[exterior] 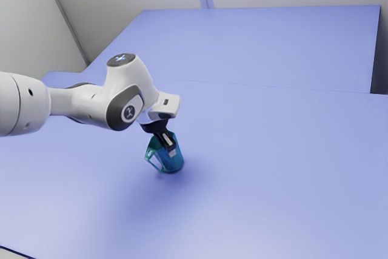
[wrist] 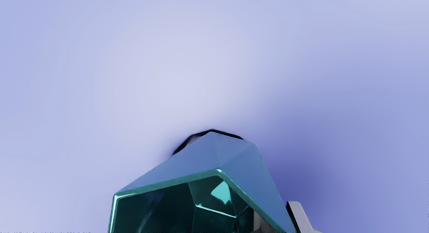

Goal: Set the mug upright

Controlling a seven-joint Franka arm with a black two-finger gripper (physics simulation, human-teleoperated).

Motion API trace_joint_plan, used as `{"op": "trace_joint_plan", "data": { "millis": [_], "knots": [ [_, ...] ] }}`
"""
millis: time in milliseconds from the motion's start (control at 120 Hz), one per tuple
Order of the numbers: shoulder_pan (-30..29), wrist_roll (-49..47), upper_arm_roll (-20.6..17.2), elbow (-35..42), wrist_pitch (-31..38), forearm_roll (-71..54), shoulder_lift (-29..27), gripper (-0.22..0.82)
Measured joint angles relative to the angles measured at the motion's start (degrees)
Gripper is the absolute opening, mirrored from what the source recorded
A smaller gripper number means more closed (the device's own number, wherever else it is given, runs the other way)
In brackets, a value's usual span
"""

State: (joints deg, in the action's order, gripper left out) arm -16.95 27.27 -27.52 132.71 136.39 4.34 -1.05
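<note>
The gripper (wrist: pixel 277 217) is pinching one wall of the mug (exterior: pixel 174 161), its fingers standing barely a wall's thickness apart, while the mug is leaning slightly, just lower left of the exterior view's centre, probably needing slow levelling onto its base before release.

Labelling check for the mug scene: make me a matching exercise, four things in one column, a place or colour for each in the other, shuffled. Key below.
1. Mug
2. Mug handle
3. Gripper
4. Table

A. On the side toward the exterior view's left
B. Pale blue-violet, under everything else listed
C. Black, one finger inside the opening, one outside
D. Teal, its wall between two fingers

Pairs: 1-D, 2-A, 3-C, 4-B
</note>
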Motion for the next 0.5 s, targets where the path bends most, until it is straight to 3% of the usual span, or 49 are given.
{"op": "trace_joint_plan", "data": {
  "millis": [108,317,500],
  "knots": [
    [0.0,-1.42,-0.05,0.03,0.0,-0.04,-0.03,-0.17],
    [-1.04,-2.36,-0.71,0.11,-0.32,0.81,-0.5,0.26],
    [-1.53,-2.9,-1.11,0.1,-0.98,0.98,-2.07,0.46]
  ]
}}
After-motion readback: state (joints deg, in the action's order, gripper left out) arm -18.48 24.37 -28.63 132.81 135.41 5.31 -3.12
